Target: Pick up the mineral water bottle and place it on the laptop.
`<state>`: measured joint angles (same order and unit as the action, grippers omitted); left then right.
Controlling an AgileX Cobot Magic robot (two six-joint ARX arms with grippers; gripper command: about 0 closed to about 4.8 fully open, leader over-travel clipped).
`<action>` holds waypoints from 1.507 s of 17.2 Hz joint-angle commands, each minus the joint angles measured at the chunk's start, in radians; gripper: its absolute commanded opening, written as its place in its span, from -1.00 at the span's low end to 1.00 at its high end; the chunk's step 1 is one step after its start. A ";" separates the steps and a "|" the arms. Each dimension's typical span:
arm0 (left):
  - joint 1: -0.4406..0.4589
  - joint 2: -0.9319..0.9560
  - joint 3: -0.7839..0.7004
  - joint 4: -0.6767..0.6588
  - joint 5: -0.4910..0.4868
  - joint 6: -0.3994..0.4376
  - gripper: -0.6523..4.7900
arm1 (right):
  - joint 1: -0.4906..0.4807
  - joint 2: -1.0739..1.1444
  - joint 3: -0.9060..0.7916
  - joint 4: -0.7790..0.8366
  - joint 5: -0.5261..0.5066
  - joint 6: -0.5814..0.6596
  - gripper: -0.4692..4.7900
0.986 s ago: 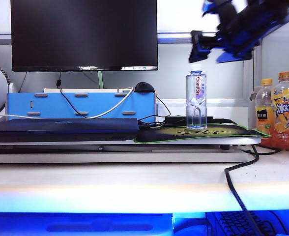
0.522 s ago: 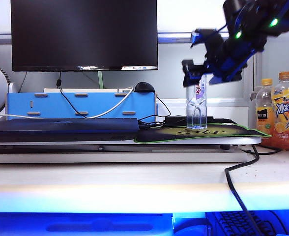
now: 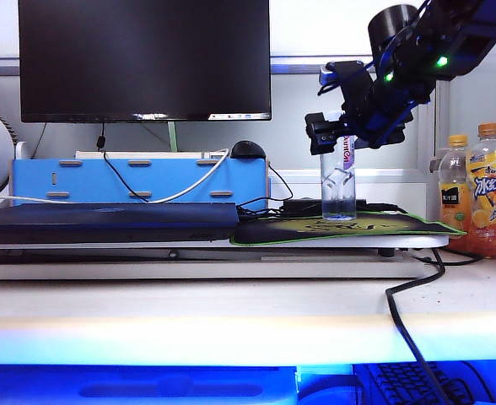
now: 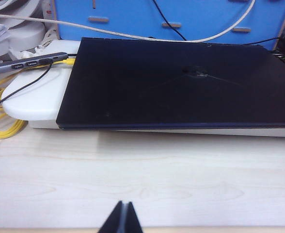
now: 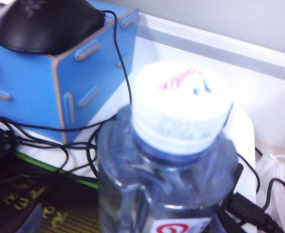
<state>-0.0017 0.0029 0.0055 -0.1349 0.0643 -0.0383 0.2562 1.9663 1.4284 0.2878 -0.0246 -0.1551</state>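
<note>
The mineral water bottle point(image 3: 339, 181) stands upright on the green-edged mouse pad point(image 3: 374, 226). It is clear, with a white-purple label. My right gripper point(image 3: 331, 114) has come in from the upper right and is open, its fingers level with the bottle's neck and partly hiding the cap. The right wrist view looks down at the white cap point(image 5: 181, 104) and clear shoulder from very close. The laptop point(image 3: 105, 221) is a flat dark slab to the left of the pad, its lid point(image 4: 176, 82) bare. My left gripper point(image 4: 124, 216) is shut, low over the wooden desk in front of the laptop.
Two orange-capped juice bottles point(image 3: 473, 194) stand at the far right. Behind are a black monitor point(image 3: 143, 59), and a blue box point(image 3: 138, 181) with a black mouse point(image 3: 248, 150) on it. Cables point(image 3: 408, 321) run over the desk and by the pad.
The right arm has come down and to the left from the upper right corner, bringing its open gripper to the bottle's top. The bottle, laptop and left gripper have stayed put.
</note>
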 commanded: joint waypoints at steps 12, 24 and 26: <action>0.000 -0.002 0.002 0.008 0.003 0.001 -0.77 | -0.031 0.057 0.015 0.079 0.000 -0.033 1.00; 0.000 -0.002 0.002 0.008 0.003 0.001 -0.77 | -0.027 0.057 0.015 0.113 0.022 -0.037 -0.13; 0.000 -0.002 0.002 0.008 0.003 0.001 -0.77 | -0.027 0.057 0.015 0.126 0.022 -0.037 -0.24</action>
<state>-0.0017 0.0029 0.0055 -0.1345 0.0643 -0.0383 0.2295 2.0281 1.4395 0.3786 -0.0029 -0.1951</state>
